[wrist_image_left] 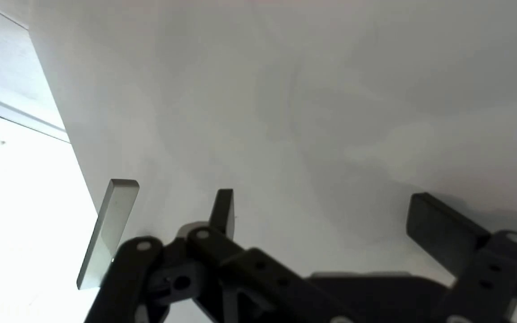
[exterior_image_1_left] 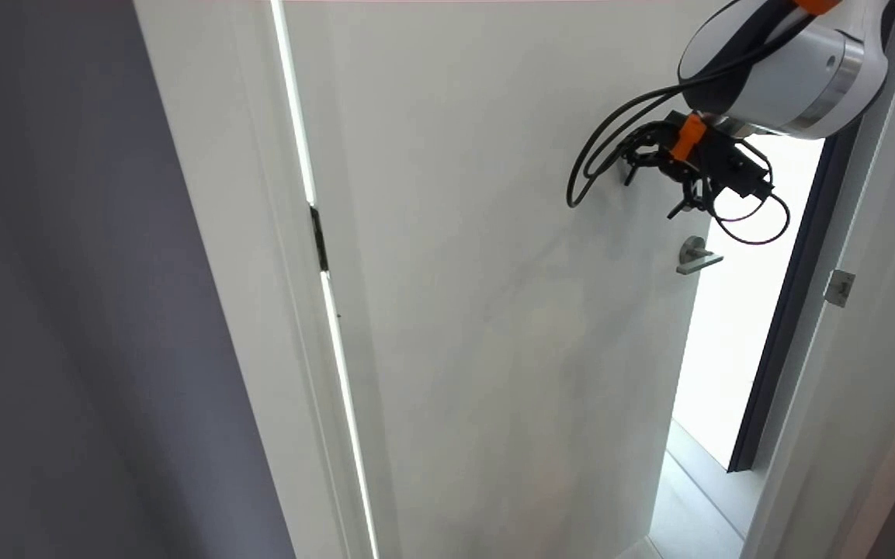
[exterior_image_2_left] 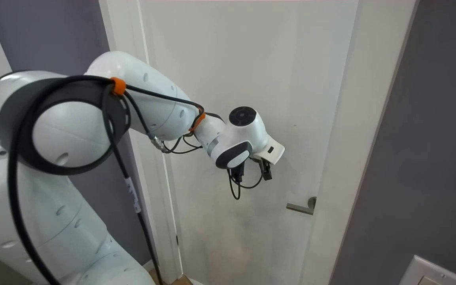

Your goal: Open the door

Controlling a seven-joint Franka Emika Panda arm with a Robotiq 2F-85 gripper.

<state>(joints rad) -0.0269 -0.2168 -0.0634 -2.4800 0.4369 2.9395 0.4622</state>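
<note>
The white door (exterior_image_1_left: 494, 310) stands ajar, with a bright gap along its handle edge. It also fills much of an exterior view (exterior_image_2_left: 243, 59) and the wrist view (wrist_image_left: 240, 112). Its silver lever handle (exterior_image_1_left: 699, 260) is near that edge; it also shows in an exterior view (exterior_image_2_left: 301, 208) and at the left in the wrist view (wrist_image_left: 110, 229). My gripper (wrist_image_left: 323, 196) is open and empty, its fingers apart in front of the panel. In an exterior view the gripper (exterior_image_1_left: 651, 196) is above and hinge-ward of the handle, apart from it. Whether a fingertip touches the panel, I cannot tell.
A dark hinge (exterior_image_1_left: 318, 238) sits on the side away from the handle. The white door frame (exterior_image_1_left: 843, 373) carries a metal strike plate (exterior_image_1_left: 839, 287). A dark-framed glass panel (exterior_image_1_left: 785, 310) stands beyond the gap. Black cables (exterior_image_1_left: 610, 132) loop from the wrist. A grey wall (exterior_image_2_left: 421, 138) flanks the doorway.
</note>
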